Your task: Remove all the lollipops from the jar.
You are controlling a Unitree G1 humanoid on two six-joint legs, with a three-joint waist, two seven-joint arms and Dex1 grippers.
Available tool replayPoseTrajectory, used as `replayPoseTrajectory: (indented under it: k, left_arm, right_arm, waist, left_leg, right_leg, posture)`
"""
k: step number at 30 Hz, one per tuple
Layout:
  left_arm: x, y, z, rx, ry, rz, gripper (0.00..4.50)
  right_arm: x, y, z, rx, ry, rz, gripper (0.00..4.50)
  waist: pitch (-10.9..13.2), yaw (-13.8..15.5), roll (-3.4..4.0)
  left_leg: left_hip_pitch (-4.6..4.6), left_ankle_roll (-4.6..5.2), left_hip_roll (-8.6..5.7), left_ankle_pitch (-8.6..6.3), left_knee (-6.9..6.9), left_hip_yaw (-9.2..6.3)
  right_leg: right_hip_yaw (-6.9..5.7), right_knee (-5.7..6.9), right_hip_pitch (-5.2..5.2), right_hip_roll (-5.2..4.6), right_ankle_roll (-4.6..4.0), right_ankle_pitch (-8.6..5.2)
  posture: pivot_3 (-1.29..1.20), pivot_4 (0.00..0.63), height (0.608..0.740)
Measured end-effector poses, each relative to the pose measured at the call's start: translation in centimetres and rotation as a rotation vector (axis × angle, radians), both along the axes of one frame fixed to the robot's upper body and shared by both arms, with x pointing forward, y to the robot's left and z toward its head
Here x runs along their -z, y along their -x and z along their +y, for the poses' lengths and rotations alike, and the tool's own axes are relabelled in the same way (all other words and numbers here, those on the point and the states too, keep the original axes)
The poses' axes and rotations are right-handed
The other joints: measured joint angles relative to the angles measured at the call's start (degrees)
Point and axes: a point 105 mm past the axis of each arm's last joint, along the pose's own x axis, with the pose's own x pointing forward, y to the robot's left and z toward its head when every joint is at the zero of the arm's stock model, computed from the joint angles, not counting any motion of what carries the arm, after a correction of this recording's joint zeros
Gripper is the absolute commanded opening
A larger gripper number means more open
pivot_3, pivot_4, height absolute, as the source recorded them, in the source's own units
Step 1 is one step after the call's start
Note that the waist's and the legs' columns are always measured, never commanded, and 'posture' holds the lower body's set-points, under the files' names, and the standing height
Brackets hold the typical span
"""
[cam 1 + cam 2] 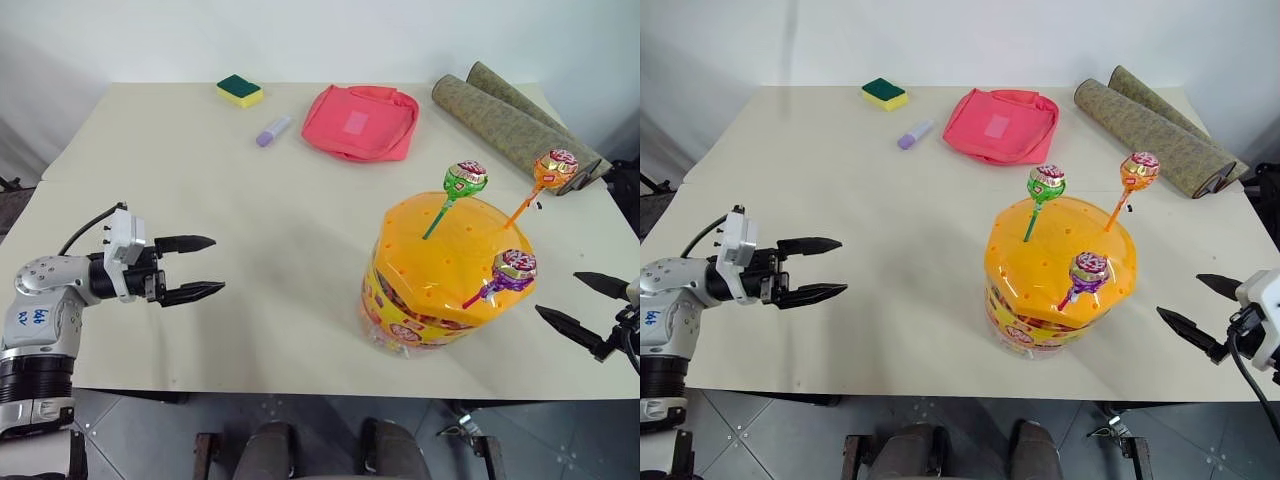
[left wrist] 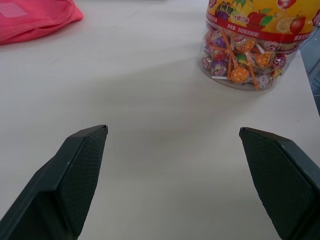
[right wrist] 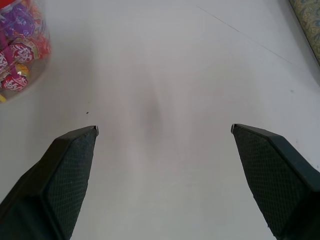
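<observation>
White wall behind; pale beige worktop (image 1: pixel 280 260) spans the view.

Jar (image 1: pixel 445 275) stands on the worktop toward my right, near the front edge. Clear tub, yellow printed label, orange domed lid (image 1: pixel 440 255) dotted with small holes. Wrapped sweets visible through the wall in the left wrist view.

Three lollipops stand in the lid by their sticks, all tilted:
- green lollipop (image 1: pixel 465 179), at the back of the lid, green stick.
- orange lollipop (image 1: pixel 556 166), at the far right of the lid, leaning out past the rim, orange stick.
- purple lollipop (image 1: pixel 514 269), at the front right of the lid, dark pink stick.
None removed yet.

My left hand (image 1: pixel 205 267) hovers over the worktop at my left, well apart from the jar, pointing toward it. Fingers spread wide, nothing between them.

My right hand (image 1: pixel 585 300) sits at the right edge of the worktop, near the jar on its right side, not touching. Fingers likewise spread wide, empty.

Other items at the far side of the worktop: green-and-yellow sponge (image 1: pixel 239 90), lilac tube (image 1: pixel 273 130), pink pouch (image 1: pixel 361 122), two rolled mats (image 1: pixel 510 115) lying side by side at the far right.
</observation>
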Motion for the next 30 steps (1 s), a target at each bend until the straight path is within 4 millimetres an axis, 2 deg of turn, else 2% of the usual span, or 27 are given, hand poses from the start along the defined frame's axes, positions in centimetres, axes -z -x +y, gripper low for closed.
replayPoseTrajectory:
  k: [14, 17, 21, 22, 27, 30]
  left_arm:
    - [-0.6, -0.5, -0.3, -0.016, 0.017, 0.023, 4.50]
    - [-2.9, -1.1, -0.9, -0.018, 0.005, -0.038, 4.50]
    - [-8.6, -0.8, -3.1, 0.080, 0.003, -0.193, 4.50]
    - [-9.4, -0.6, -3.5, 0.103, 0.005, -0.212, 4.50]
    - [-9.3, -0.4, -5.4, 0.205, 0.002, -0.177, 4.50]
    - [-10.3, -0.5, -7.3, 0.295, 0.005, -0.194, 4.50]
  right_arm:
    - [-0.3, 0.0, 0.1, -0.008, -0.009, -0.008, 4.47]
    - [-0.8, 0.5, 0.5, -0.035, -0.029, -0.010, 4.47]
    - [-3.3, 1.2, 2.0, -0.102, -0.049, -0.054, 4.47]
    - [-3.7, 1.4, 2.1, -0.108, -0.054, -0.061, 4.47]
    - [-4.3, 2.4, 2.1, -0.116, -0.099, -0.044, 4.47]
    - [-5.7, 2.9, 2.8, -0.161, -0.106, -0.070, 4.47]
  waist:
    - [0.00, 0.06, 0.00]
    - [0.04, 0.26, -0.08]
    - [0.04, 0.16, -0.11]
    - [0.04, 0.16, -0.10]
    - [0.07, 0.08, -0.16]
    - [0.11, 0.22, -0.22]
  left_leg:
    - [0.01, 0.01, 0.00, 0.00, 0.05, 0.01]
    - [-0.03, 0.02, -0.02, -0.01, 0.12, -0.03]
    - [0.01, 0.04, -0.03, -0.02, 0.15, -0.01]
    - [0.06, 0.04, -0.04, -0.02, 0.13, 0.01]
    - [0.04, 0.04, -0.04, -0.02, 0.16, 0.05]
    - [0.04, 0.05, -0.05, -0.03, 0.22, 0.03]
  right_leg:
    - [0.02, 0.07, 0.00, 0.00, 0.00, 0.00]
    - [0.00, 0.11, 0.00, -0.03, 0.00, 0.00]
    - [0.04, 0.13, 0.02, -0.05, 0.01, 0.01]
    - [0.05, 0.14, 0.05, -0.05, 0.01, 0.00]
    - [0.06, 0.13, 0.04, -0.03, 0.01, 0.00]
    - [0.09, 0.19, 0.05, -0.04, 0.01, 0.01]
  posture:
    - [0.00, 0.150, 0.740]
    - [0.00, 0.150, 0.740]
    - [0.00, 0.150, 0.740]
    - [0.00, 0.150, 0.740]
    - [0.00, 0.150, 0.740]
    - [0.00, 0.150, 0.740]
